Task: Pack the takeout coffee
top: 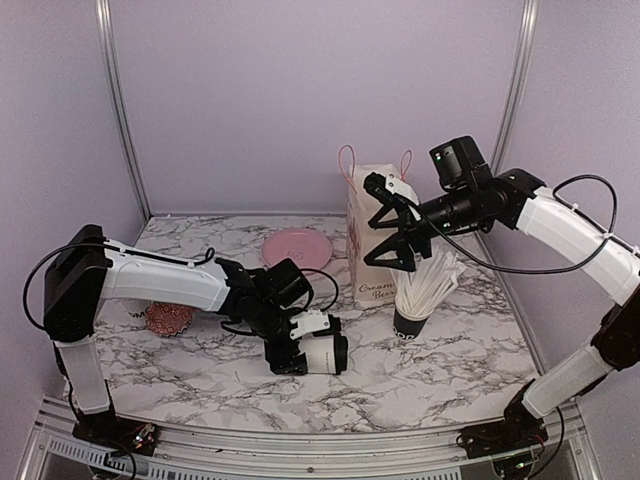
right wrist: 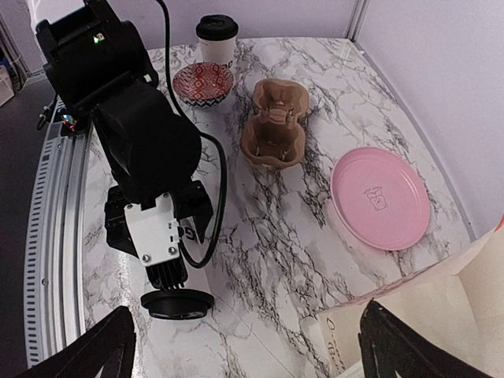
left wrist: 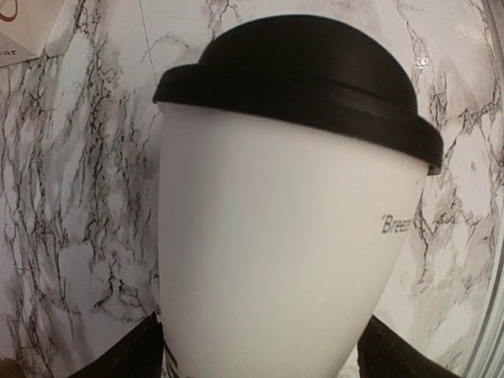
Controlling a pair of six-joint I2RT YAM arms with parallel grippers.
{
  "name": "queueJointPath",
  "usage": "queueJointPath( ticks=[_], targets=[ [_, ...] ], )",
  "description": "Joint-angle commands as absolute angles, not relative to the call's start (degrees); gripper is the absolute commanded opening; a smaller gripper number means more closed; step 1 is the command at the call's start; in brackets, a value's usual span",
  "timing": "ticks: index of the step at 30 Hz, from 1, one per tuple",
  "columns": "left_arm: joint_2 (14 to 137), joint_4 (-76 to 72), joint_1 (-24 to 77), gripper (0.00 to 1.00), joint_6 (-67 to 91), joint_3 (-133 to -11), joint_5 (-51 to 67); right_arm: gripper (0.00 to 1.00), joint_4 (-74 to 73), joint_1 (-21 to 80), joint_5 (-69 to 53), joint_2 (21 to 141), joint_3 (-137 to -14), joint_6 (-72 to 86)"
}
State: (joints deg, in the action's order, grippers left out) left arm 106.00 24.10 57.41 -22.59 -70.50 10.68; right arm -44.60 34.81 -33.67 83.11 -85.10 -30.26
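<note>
Left pincer [top: 305,357] grips a takeout coffee cup [top: 328,353] low over the table [top: 430,370], its long axis approx. horizontal, lid facing away from the arm. The cardboard carrier [right wrist: 272,130] sits to its left (left arm nearer). Right pincer [top: 390,262] is spread wide, empty.

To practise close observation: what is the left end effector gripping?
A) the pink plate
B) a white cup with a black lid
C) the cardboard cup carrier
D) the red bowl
B: the left wrist view shows the left end effector shut on the white cup with its black lid.
</note>
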Motion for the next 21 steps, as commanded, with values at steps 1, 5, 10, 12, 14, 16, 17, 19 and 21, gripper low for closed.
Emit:
queueJointPath(
  ticks=[1,5,10,12,14,16,17,19,21],
  targets=[
    [110.98,29.52,57.77,0.82,-23.83,-74.86,12.70,0.95,-44.57,35.05,-36.12,81.61,-84.53,-31.35],
    [112.24,29.25,58.26,0.78,-24.20,-75.54,12.69,0.93,-45.20,35.07,-35.92,80.87,-84.21,-32.05],
    [112.21,29.12,58.60,0.70,-22.94,-75.82,12.24,0.92,-45.25,34.99,-34.68,79.92,-83.70,-32.38],
    [110.41,29.13,58.93,0.68,-22.22,-75.31,12.62,0.91,-45.54,35.07,-34.67,79.81,-83.47,-32.55],
    [107.17,28.76,59.27,0.67,-21.61,-74.27,13.88,0.91,-45.77,35.07,-33.96,79.76,-83.20,-32.43],
    [103.10,26.54,59.33,0.66,-20.26,-72.27,14.94,0.90,-46.02,35.07,-32.94,79.64,-83.06,-32.39],
    [100.93,24.92,59.33,0.66,-19.44,-70.86,15.35,0.90,-46.19,35.00,-32.50,79.65,-83.24,-32.37],
    [96.06,20.48,59.33,0.66,-17.18,-67.95,16.08,0.90,-46.59,35.01,-31.66,79.94,-84.11,-32.39],
    [91.57,14.71,59.33,0.66,-14.82,-64.71,15.91,0.90,-46.67,35.01,-31.39,80.46,-85.28,-32.02]
  ],
)
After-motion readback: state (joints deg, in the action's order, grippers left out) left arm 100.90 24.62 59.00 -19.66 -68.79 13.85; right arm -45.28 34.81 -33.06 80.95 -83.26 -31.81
